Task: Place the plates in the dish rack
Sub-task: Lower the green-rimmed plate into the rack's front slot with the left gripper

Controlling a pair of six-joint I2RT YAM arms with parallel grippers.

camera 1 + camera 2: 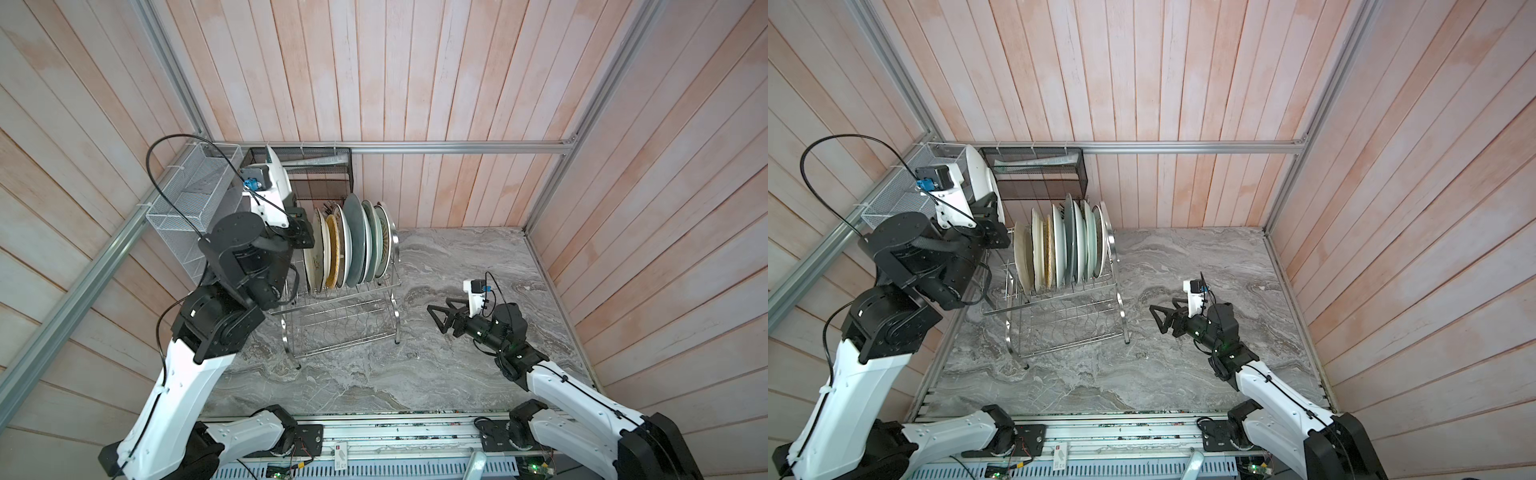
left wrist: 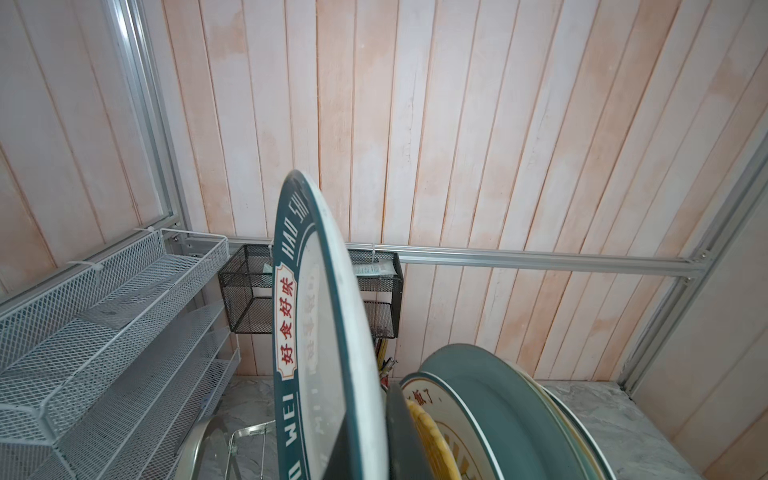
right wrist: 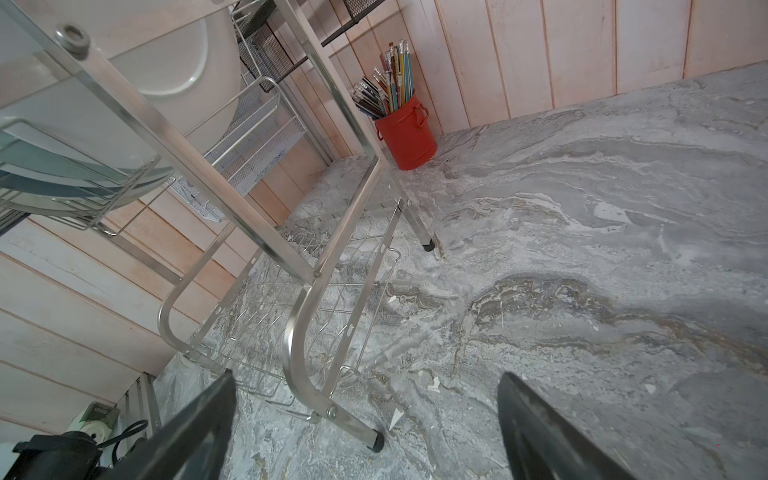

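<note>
Far left in a top view, at 9 o'clock, the white mesh organiser point(image 1: 187, 208) is sitting against the wall, clear of the work. Just right of it, the left gripper point(image 1: 300, 226) is clamping its jaws together on the lower rim of the green-rimmed plate point(image 1: 276, 178). It is holding the plate on edge, above and just off the 9 o'clock end of the dish rack point(image 1: 345, 316). The left wrist view is showing the plate's lettered face point(image 2: 320, 332) turned away from the racked plates point(image 1: 353, 241), its white back toward them. Those plates are standing upright in the upper tier, packed toward the 3 o'clock end, while the lower tier is lying empty. A few bare prongs appear to be showing at the 9 o'clock end in a top view, likely the slot for this plate. To seat it well, judging from here, keep the plate parallel to the cream neighbour. Bring it down in its own plane so the bottom rim is dropping between two prongs, and let go only once the wire is bearing it. A tilt toward 3 o'clock is risking a knock against the row. Further right, at the rack's 3 o'clock, the right gripper point(image 1: 434, 319) is hanging low over the marble table point(image 1: 457, 374). Its jaws are spread wide and holding nothing.
</note>
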